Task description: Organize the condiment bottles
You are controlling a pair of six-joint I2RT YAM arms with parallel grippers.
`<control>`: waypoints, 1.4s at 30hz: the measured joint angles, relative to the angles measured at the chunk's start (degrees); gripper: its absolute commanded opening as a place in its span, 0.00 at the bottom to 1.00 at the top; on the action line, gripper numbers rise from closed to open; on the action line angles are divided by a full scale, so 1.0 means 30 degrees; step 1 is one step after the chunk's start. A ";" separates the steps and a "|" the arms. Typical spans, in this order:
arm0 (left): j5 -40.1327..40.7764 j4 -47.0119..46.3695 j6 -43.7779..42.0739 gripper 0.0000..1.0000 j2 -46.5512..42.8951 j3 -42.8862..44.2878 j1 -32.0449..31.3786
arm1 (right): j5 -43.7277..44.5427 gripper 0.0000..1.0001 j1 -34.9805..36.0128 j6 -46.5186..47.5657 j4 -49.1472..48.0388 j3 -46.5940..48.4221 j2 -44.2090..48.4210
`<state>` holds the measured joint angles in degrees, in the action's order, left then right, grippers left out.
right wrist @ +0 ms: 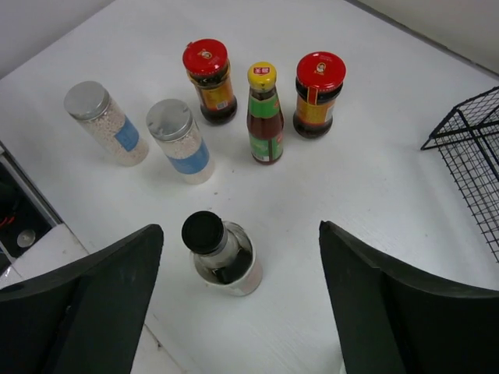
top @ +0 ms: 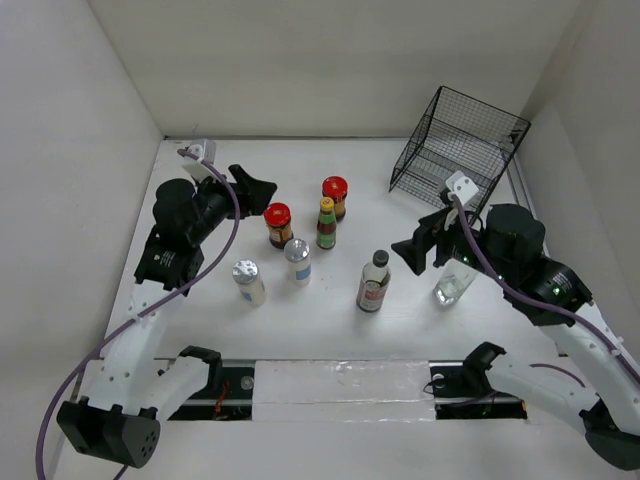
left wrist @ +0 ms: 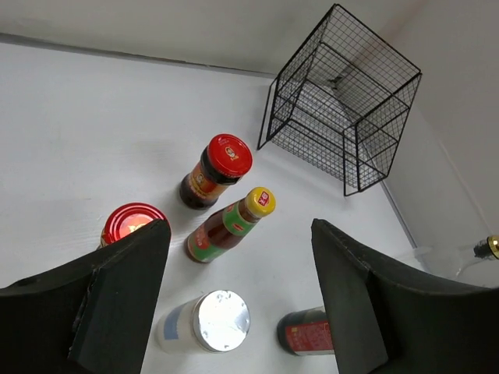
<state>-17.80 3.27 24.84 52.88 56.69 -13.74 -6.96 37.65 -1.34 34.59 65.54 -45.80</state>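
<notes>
Several condiment bottles stand upright mid-table. Two red-lidded dark jars [top: 278, 224] [top: 334, 196] flank a slim yellow-capped bottle [top: 326, 222]. Two silver-capped white shakers [top: 248, 281] [top: 298, 260] stand nearer. A black-capped dark bottle [top: 374, 282] stands to their right. A clear bottle [top: 455, 285] stands partly under my right arm. My left gripper [top: 262, 192] is open and empty, just left of the near red-lidded jar [left wrist: 129, 222]. My right gripper [top: 418, 246] is open and empty, above and beside the black-capped bottle [right wrist: 222, 253].
A black wire rack [top: 460, 150] stands empty at the back right, against the wall; it also shows in the left wrist view [left wrist: 343, 101]. White walls close in the table on the left, back and right. The arm bases sit at the near edge.
</notes>
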 measured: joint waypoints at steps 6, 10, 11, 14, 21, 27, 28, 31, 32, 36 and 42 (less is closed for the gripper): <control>-0.0029 -0.0189 -0.0051 0.56 -0.0036 0.0000 0.0000 | -0.0022 0.10 0.0000 0.0313 0.0036 0.0000 -0.0153; -0.0066 -0.0299 -0.0124 0.23 -0.0044 0.0000 0.0000 | -0.0146 0.65 0.0000 0.0415 0.0109 0.0000 -0.0466; -0.0080 -0.0306 -0.0189 0.22 -0.0044 0.0000 0.0000 | -0.0226 0.73 0.0015 0.0415 0.0211 0.0000 -0.0597; -0.0073 -0.0306 -0.0262 0.30 -0.0044 0.0000 0.0000 | -0.0699 0.90 0.0153 0.0758 0.0612 -0.0007 -0.0998; -0.0073 -0.0306 -0.0270 0.50 -0.0044 0.0000 0.0000 | -0.1311 0.98 0.1486 0.1268 0.1151 -0.0015 -0.2244; -0.0073 -0.0306 -0.0277 0.55 -0.0044 0.0000 0.0000 | -0.1326 0.96 0.1989 0.1370 0.1013 -0.0787 -0.3402; -0.0073 -0.0306 -0.0270 0.55 -0.0044 0.0000 0.0000 | -0.1290 0.92 0.1989 0.1326 0.0882 -0.1078 -0.3512; -0.0073 -0.0306 -0.0270 0.55 -0.0044 0.0000 0.0000 | -0.0750 0.88 0.1982 0.1122 0.0306 -0.2076 -0.3563; -0.0073 -0.0306 -0.0270 0.55 -0.0044 0.0000 0.0000 | -0.0583 0.86 0.1989 0.1042 0.0204 -0.2310 -0.3563; -0.0073 -0.0306 -0.0270 0.55 -0.0044 0.0000 0.0000 | -0.0168 0.77 0.1989 0.0714 -0.0736 -0.3045 -0.3453; -0.0073 -0.0313 -0.0270 0.55 -0.0044 -0.0073 0.0000 | 0.0117 0.54 0.1989 -0.0015 -0.2557 -0.4124 -0.3198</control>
<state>-18.02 2.33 24.03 52.75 56.47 -13.74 -6.61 43.62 -1.39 26.92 53.17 -55.40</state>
